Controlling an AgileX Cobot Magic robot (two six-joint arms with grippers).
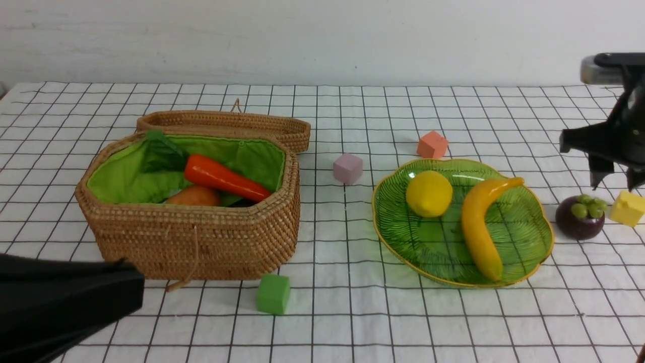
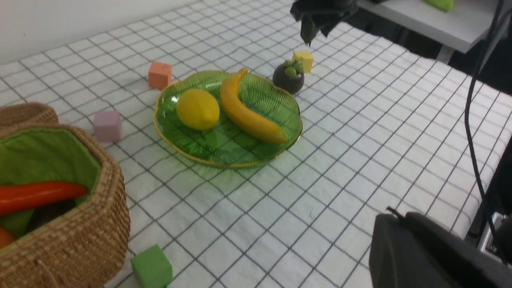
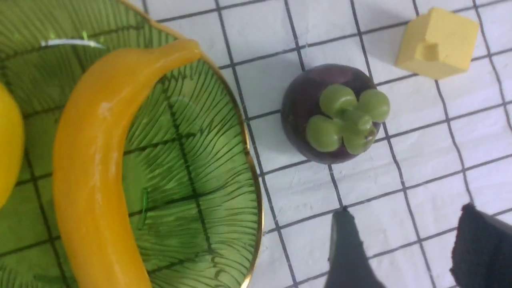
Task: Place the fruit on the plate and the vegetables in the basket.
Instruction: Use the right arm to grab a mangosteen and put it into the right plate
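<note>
Nearly there — lemon [image 1: 429, 193], banana [image 1: 478, 227] on plate [image 1: 433, 252], carrot [image 1: 227, 179] in basket [image 1: 201, 237]; mangosteen [image 1: 577, 224] waits near my right gripper [image 1: 615, 182], jaws parted, empty; left gripper [image 1: 121, 287] closed.

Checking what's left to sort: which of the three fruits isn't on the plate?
The dark purple mangosteen: it stands on the tablecloth beside the plate, while the lemon and banana lie on it.
</note>
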